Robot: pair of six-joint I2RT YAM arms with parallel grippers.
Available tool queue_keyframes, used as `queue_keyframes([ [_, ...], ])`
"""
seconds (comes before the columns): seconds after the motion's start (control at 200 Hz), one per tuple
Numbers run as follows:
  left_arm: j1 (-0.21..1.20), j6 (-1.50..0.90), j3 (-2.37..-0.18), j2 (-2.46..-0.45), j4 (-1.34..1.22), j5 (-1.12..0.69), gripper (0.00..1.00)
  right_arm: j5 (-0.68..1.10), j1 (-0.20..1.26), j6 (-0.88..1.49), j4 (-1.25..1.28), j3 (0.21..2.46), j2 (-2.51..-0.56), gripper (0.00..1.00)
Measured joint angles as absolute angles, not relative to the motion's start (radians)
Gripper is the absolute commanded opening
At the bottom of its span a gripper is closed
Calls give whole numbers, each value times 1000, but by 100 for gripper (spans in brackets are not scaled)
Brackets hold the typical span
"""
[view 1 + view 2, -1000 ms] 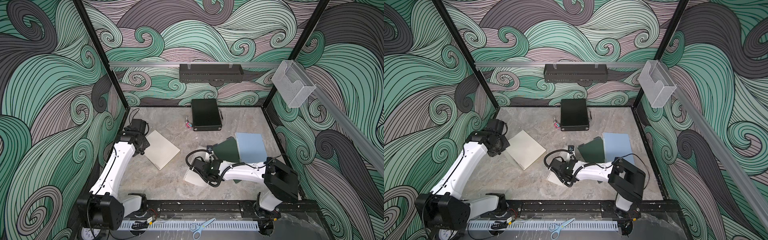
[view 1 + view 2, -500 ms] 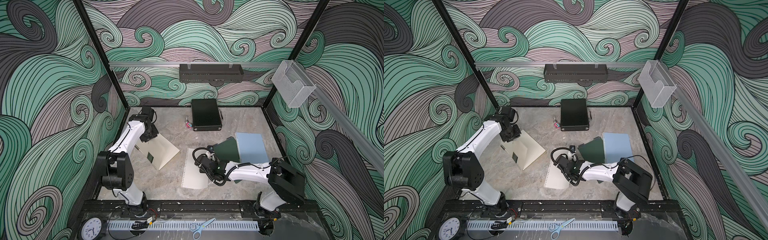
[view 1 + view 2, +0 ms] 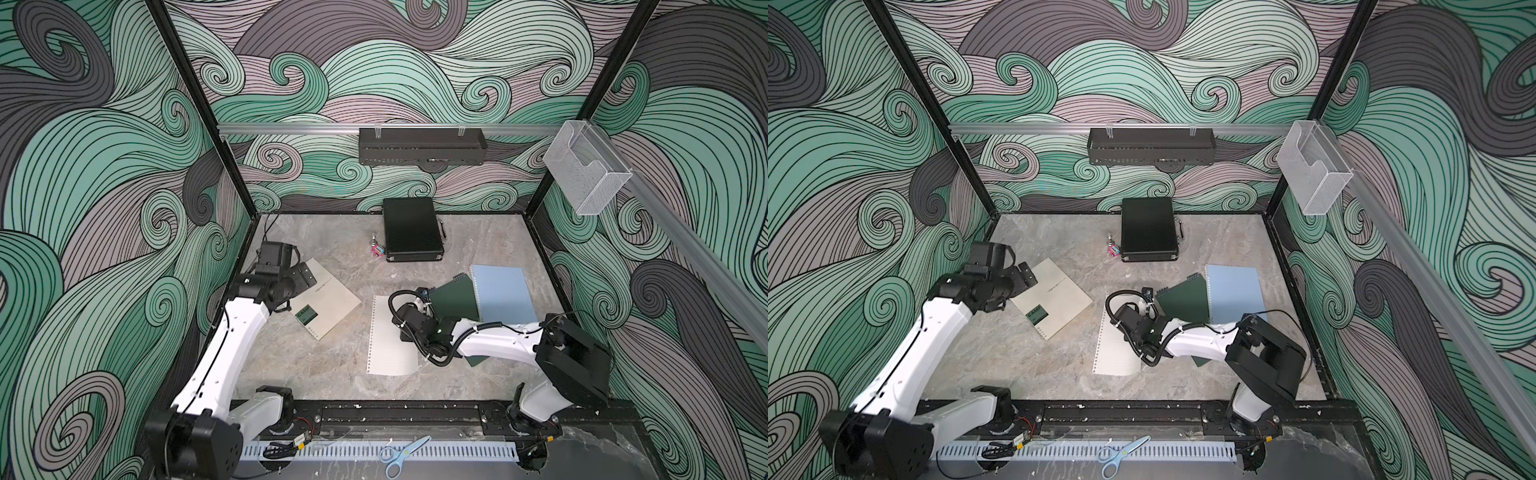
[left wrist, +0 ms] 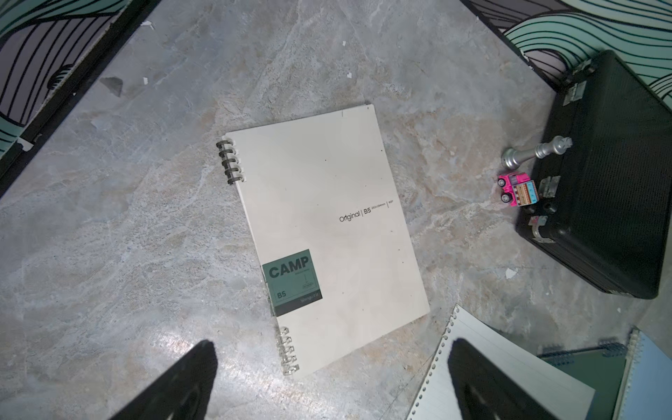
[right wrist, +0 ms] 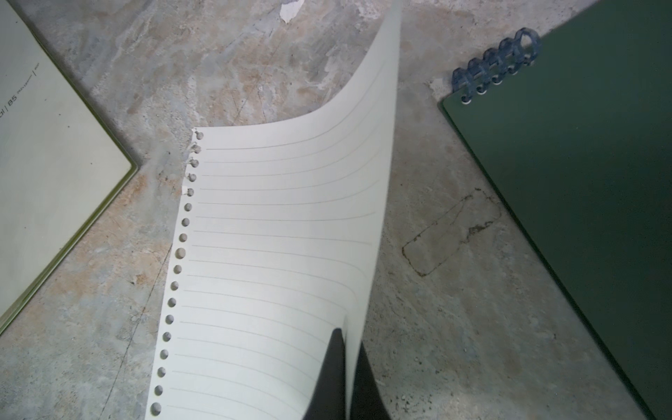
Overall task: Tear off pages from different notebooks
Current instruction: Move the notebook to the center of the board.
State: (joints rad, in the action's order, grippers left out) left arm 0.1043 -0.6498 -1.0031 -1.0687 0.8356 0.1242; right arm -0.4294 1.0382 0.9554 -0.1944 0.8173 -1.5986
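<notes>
My left gripper [image 3: 300, 275] [image 4: 332, 347] hangs open over the far-left end of the beige notebook [image 3: 328, 303] [image 4: 327, 225], which lies closed with its green CAMP label up. Nothing is between its fingers. My right gripper [image 5: 348, 338] is shut on the long edge of a loose lined page [image 3: 388, 336] [image 5: 272, 236]. The page's punched edge rests on the table and the gripped edge curls up. The dark green notebook [image 3: 453, 299] [image 5: 582, 182] and the light blue notebook [image 3: 503, 293] lie closed to the right, partly under the right arm.
A black hard case [image 3: 411, 235] stands at the back, with a pink toy truck [image 3: 377, 250] and a silver chess piece [image 4: 534, 154] beside it. Scissors [image 3: 401, 455] lie on the front rail. A black shelf [image 3: 422, 145] and a clear holder [image 3: 586, 170] hang on the walls.
My left gripper has opened and now hangs over the beige notebook, whose label now shows. The right gripper still holds the page in about the same place, its gripped edge curled up.
</notes>
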Motion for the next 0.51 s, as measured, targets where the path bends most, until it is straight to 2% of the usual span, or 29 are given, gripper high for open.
queue_keyframes([
  [0.22,104,-683,-737,-1019,703,76,99,-423,1032,949,-172,803,-1598,0],
  [0.505,104,-724,-680,-1191,546,35,99,-406,1018,949,-145,773,-1596,0],
])
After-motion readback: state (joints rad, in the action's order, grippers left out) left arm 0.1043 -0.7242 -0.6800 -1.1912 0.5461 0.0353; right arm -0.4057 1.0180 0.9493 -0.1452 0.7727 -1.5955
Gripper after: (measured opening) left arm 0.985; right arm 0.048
